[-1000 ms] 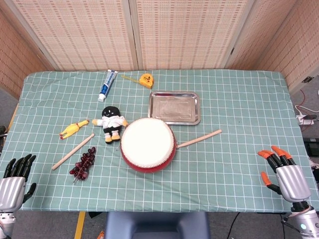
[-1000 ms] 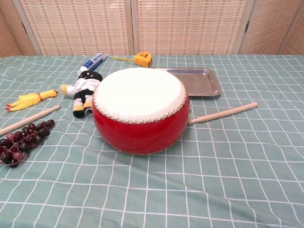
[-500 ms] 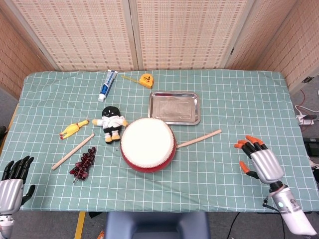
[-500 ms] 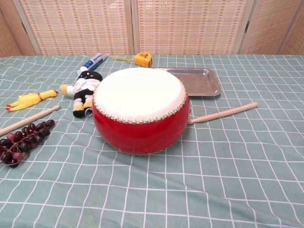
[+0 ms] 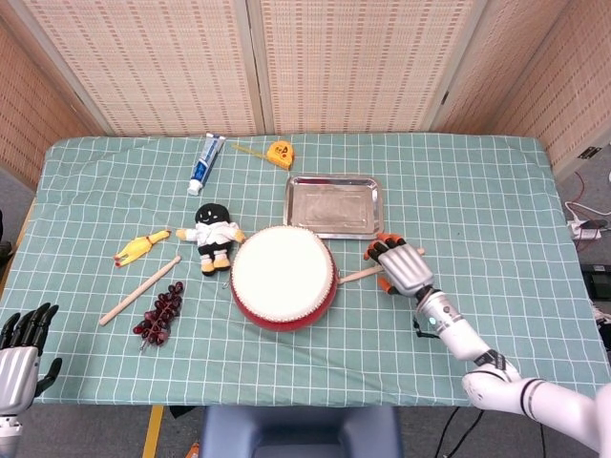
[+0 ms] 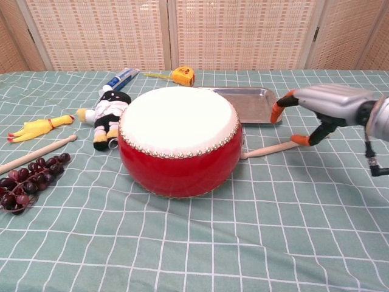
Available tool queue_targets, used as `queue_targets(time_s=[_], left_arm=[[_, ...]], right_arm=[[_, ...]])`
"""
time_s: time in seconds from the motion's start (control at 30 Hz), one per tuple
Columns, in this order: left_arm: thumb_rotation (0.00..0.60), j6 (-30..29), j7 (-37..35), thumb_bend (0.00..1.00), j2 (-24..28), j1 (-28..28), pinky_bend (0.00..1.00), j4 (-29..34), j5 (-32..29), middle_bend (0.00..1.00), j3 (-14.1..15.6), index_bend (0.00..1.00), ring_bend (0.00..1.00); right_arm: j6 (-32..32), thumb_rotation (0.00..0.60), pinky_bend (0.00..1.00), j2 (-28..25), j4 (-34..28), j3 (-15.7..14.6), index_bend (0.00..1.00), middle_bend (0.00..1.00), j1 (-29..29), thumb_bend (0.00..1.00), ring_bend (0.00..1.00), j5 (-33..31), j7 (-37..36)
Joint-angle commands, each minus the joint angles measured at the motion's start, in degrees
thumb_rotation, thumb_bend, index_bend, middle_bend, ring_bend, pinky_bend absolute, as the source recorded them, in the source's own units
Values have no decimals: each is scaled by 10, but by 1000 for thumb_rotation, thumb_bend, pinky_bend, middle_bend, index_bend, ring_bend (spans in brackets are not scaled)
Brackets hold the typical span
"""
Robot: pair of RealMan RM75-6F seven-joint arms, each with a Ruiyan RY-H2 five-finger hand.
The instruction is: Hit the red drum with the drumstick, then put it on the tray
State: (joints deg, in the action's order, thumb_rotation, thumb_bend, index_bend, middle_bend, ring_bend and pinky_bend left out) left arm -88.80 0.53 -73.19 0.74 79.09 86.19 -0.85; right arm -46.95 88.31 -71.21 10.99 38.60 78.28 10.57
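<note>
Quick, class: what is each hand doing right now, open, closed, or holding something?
Left hand: open, holding nothing, at the table's near edge.
Right hand: open above the drumstick, not yet gripping.

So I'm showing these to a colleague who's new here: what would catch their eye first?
The big red drum with its white skin, at the table's middle. Next, the right hand with orange fingertips, open above the drumstick lying just right of the drum, in front of the empty metal tray.
</note>
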Motion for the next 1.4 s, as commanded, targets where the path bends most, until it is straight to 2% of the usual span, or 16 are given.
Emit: queue_targets(time_s=[0.03, 0.4, 0.93, 1.1, 1.27, 1.4], left_arm=[[600, 1, -2, 310, 1, -1, 19, -1, -2, 51, -1, 80, 82], [600, 6, -25, 312, -1, -4, 19, -11, -4, 51, 1, 80, 82], [600, 12, -33, 310, -4, -4, 20, -20, -4, 51, 2, 80, 82], [600, 13, -36, 311, -5, -5, 20, -23, -6, 50, 2, 80, 82], [600, 13, -41, 310, -6, -7, 19, -28, -7, 50, 2, 80, 82], [600, 13, -44, 310, -7, -7, 20, -31, -5, 51, 2, 80, 83]], right_arm=[[34, 600, 164, 56, 66, 5, 330, 219, 34, 404, 106, -21, 30], [34, 600, 164, 103, 134, -8, 365, 219, 53, 404, 105, -32, 34], [32, 600, 164, 114, 160, -24, 444, 219, 53, 404, 105, -38, 10], [32, 600, 164, 123, 173, -25, 510, 219, 56, 405, 109, -36, 2], [3, 600, 177, 116, 159, -25, 630, 219, 50, 405, 128, -24, -17], [-55, 600, 190, 82, 94, -20, 660, 219, 26, 406, 145, -4, -78]])
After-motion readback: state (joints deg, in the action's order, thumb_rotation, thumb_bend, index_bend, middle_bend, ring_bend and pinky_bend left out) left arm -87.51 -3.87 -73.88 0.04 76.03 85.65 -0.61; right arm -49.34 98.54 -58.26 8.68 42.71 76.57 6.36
